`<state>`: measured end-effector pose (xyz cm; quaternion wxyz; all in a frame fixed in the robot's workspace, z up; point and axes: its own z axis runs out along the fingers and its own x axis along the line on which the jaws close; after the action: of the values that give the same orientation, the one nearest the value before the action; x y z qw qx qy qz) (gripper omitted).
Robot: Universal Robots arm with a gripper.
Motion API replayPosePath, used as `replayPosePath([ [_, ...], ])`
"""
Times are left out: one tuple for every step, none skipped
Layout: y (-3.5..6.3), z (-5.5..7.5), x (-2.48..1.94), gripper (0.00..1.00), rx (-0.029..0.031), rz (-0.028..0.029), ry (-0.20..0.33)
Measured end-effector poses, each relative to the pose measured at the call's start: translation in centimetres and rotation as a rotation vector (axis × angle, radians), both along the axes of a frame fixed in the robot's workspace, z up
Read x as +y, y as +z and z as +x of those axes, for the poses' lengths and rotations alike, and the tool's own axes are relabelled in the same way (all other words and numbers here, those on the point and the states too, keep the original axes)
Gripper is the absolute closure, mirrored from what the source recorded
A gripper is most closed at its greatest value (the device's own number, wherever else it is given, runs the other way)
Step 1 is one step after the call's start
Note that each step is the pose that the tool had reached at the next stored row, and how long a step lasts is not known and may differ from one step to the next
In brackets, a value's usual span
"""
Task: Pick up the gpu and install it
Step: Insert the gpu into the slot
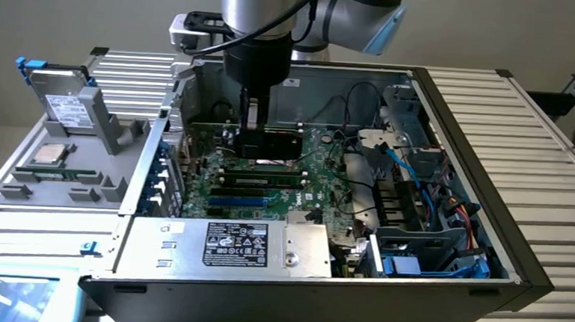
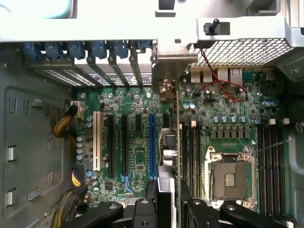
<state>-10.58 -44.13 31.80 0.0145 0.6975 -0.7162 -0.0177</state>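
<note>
Install step in hand: the gripper (image 1: 257,133) clasps the gpu (image 1: 276,147) edge-down over the motherboard (image 2: 228,111), seemingly just beside the blue slot (image 2: 152,142). Seating calls for exact edge-to-slot alignment.

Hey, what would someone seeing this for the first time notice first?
The robot arm hangs down into the open computer case, its gripper shut on the gpu over the green motherboard. Next come the silver power supply at the case's near edge and the hard drive standing in a grey tray on the exterior view's left.
</note>
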Motion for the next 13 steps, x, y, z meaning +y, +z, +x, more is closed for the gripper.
replayPosePath([
  [-0.07, -0.1, 0.01, 0.71, -0.0001, 0.0003, 0.0],
  [-0.15, -0.2, -0.01, 0.71, -0.0002, 0.0003, 0.0],
  [-0.22, -0.3, -0.06, 0.71, -0.0001, 0.0001, 0.0],
  [-0.3, -0.3, -0.16, 0.71, 0.0001, 0.0, 0.0],
  [-0.42, -0.4, -0.25, 0.71, -0.0003, 0.0001, 0.0],
  [-0.55, -0.4, -0.32, 0.71, -0.0008, 0.0002, 0.0],
  [-0.7, -0.4, -0.39, 0.71, -0.0014, 0.0003, 0.0],
  [-0.88, -0.4, -0.43, 0.71, -0.0014, 0.0002, 0.0],
  [-1.07, -0.4, -0.47, 0.71, -0.0014, 0.0, 0.0],
  [-1.25, -0.4, -0.5, 0.71, -0.0015, 0.0001, 0.0],
  [-1.43, -0.4, -0.55, 0.71, -0.0015, 0.0, 0.0],
  [-1.61, -0.4, -0.63, 0.71, -0.0016, 0.0001, 0.0],
  [-1.8, -0.4, -0.71, 0.71, -0.0016, 0.0001, 0.0],
])
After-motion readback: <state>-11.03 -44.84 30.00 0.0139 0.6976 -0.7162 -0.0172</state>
